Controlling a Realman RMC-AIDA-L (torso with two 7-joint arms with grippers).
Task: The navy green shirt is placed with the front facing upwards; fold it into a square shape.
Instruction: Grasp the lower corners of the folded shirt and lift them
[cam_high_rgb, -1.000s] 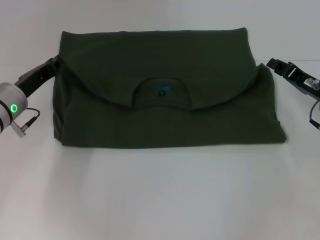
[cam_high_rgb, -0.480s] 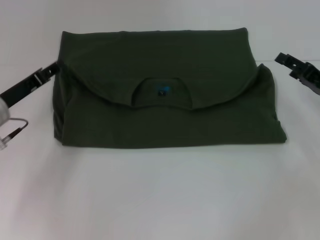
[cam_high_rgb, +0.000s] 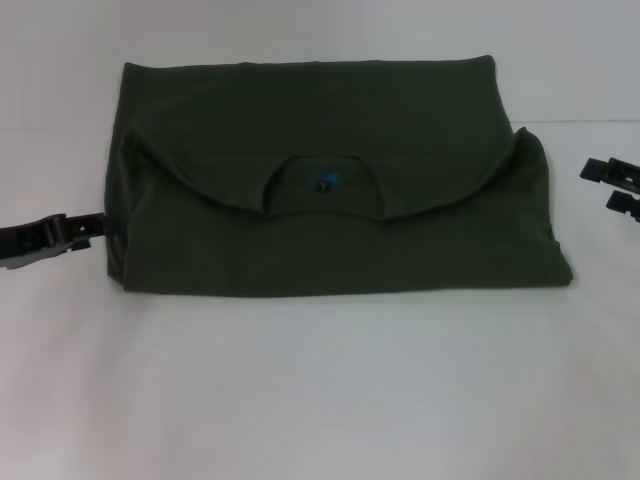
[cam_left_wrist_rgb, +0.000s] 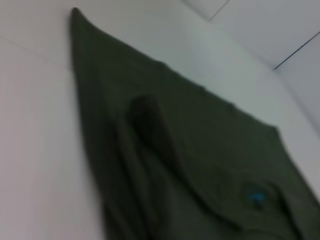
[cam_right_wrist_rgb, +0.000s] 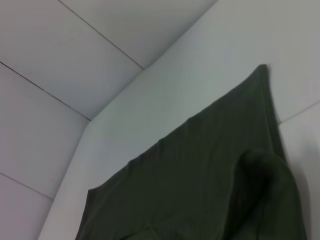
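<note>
The navy green shirt (cam_high_rgb: 330, 180) lay at the middle of the white table (cam_high_rgb: 320, 390), already doubled into a wide flat rectangle. Its collar (cam_high_rgb: 325, 185) faced up at the centre, with a small blue label (cam_high_rgb: 325, 181) inside it. The top flap curved down over the lower layer, and its edge ran from about 10 o'clock to 2 o'clock.

The left gripper (cam_high_rgb: 88, 228) sat at 9 o'clock of the shirt, low over the table, with its tips just beside the left edge. I could not tell whether it touched cloth, but the claw was partly open.

The right gripper (cam_high_rgb: 600, 185) was at 3 o'clock, near the frame edge and apart from the shirt. Its two fingers (cam_high_rgb: 605, 170) showed a gap between them, so it was released and empty.

Risks, as I judged them:
- The bundle was wider than deep, so a side-to-side fold was likely needed.
- The left edge looked like several stacked layers. Pinching only the top one could peel the flap open and undo the earlier fold.
- The right edge bulged at 2 o'clock, where a loose lump showed in the right wrist view. A grab there could bunch the cloth and skew the square.
- Uneven lifts by the two arms could drag the whole bundle across the smooth table.
</note>
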